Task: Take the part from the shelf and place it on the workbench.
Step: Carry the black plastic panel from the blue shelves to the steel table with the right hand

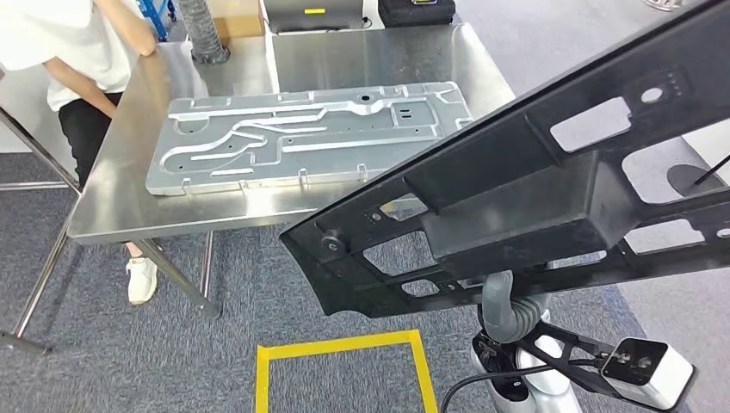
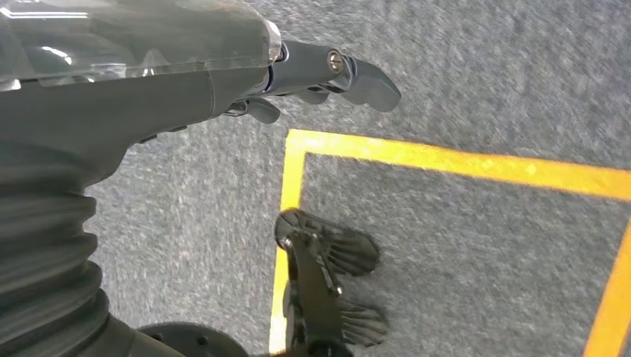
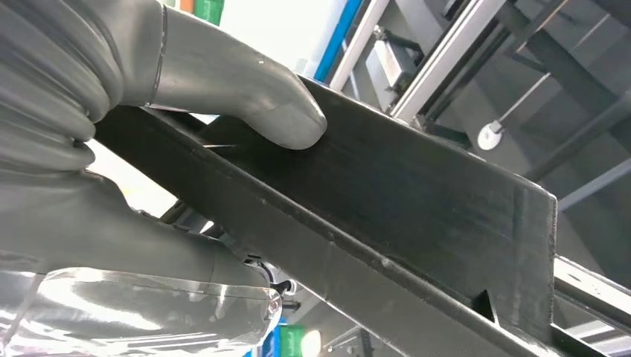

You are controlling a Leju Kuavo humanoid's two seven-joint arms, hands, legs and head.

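The black part (image 1: 534, 189) was held aloft beside the workbench (image 1: 112, 206), clamped by the right hand (image 3: 223, 104), whose fingers were partly hidden behind it. The left hand (image 2: 327, 71) hung over carpet, its fingers open.

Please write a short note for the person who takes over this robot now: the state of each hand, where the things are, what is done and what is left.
Right hand: holds the black part, thumb pressed on its flat face.
Left hand: holds nothing, hangs over the grey carpet near the yellow tape.
The part is off the shelf, carried tilted in the air, mostly short of the workbench.
A silver metal plate lies on the workbench; a person stands at its far left corner.
Done: part taken. Left: place it on the workbench.
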